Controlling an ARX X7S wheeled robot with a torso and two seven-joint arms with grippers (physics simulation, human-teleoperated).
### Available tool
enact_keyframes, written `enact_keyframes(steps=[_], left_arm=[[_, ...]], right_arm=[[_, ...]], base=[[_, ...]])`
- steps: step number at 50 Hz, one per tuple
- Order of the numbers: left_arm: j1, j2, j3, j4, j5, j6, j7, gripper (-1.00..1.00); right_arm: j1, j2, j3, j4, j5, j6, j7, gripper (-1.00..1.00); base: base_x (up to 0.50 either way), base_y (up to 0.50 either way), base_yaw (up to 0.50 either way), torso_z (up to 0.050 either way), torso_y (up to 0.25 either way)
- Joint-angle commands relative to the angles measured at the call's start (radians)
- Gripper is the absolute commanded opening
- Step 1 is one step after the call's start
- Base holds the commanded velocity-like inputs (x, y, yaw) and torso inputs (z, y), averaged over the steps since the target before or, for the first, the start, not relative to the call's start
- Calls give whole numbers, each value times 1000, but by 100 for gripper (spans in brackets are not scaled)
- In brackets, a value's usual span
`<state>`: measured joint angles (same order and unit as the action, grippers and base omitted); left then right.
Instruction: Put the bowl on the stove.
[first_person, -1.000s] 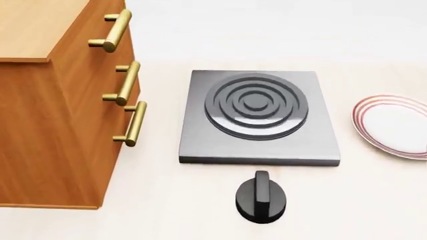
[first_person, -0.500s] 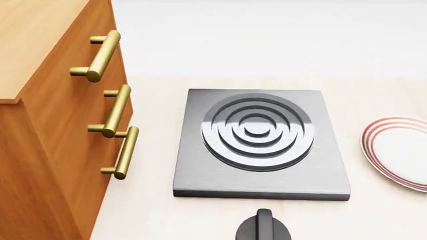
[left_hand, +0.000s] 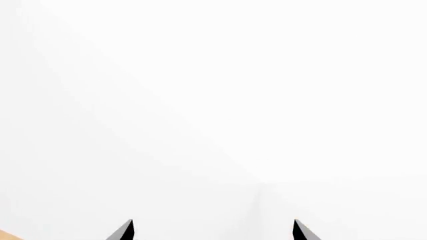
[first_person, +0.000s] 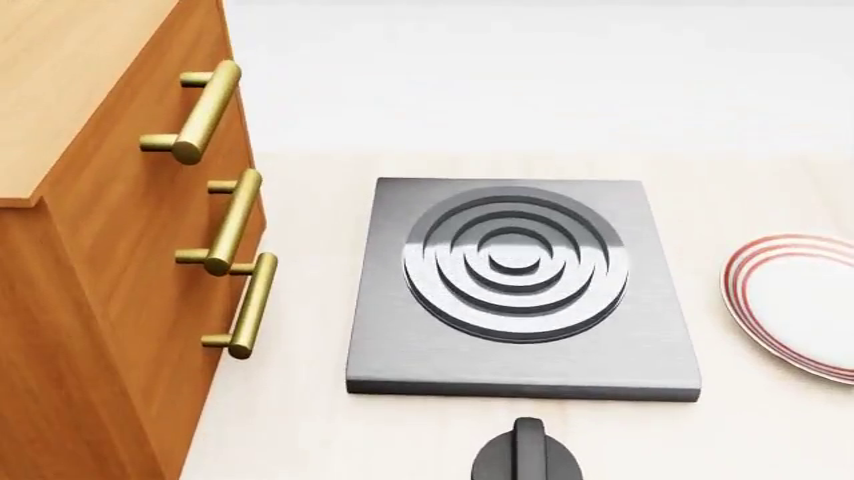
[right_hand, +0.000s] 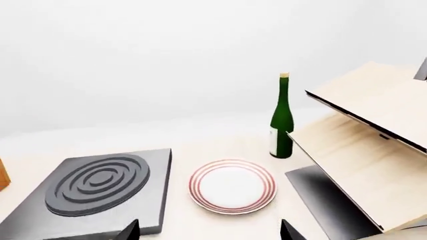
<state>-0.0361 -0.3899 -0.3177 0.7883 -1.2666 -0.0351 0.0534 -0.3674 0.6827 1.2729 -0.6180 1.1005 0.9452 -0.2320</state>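
Observation:
The bowl is out of view in every view. The stove (first_person: 387, 350), a dark grey slab with one ringed burner, lies on the pale counter in the middle of the head view and bears nothing. It also shows in the right wrist view (right_hand: 153, 190). My right gripper (right_hand: 210, 231) is open and empty, with its fingertips (right_hand: 132, 231) wide apart, short of the stove's near corner and the plate. My left gripper (left_hand: 212, 231) is open and empty, facing a blank white surface. Neither gripper shows in the head view.
A wooden drawer cabinet (first_person: 107, 300) with brass handles stands left of the stove. A black knob (first_person: 527, 458) sits in front of it. A red-ringed white plate (first_person: 801, 305) (right_hand: 232, 186) lies to the right. Beyond it stand a green bottle (right_hand: 281, 120) and a wooden shelf (right_hand: 373, 150).
A second ago the head view shifted forward and down, so the stove sits lower and larger. Nothing has moved in the last half second.

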Motion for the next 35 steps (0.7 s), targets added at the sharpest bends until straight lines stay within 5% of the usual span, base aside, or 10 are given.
enact_keyframes(steps=[1, 14, 35], left_arm=[[-4, 23, -35, -9, 23, 1, 2, 100], [-2, 21, -31, -13, 27, 3, 5, 100], [12, 22, -21, -17, 30, 7, 18, 100]], right_arm=[[-88, 62, 113, 44, 62, 117, -57, 100], [-232, 14, 91, 34, -89, 70, -188, 100], [-231, 19, 81, 68, -136, 93, -150, 100]], base=[[0, 0, 0, 0, 0], [0, 0, 0, 0, 0], [0, 0, 0, 0, 0]])
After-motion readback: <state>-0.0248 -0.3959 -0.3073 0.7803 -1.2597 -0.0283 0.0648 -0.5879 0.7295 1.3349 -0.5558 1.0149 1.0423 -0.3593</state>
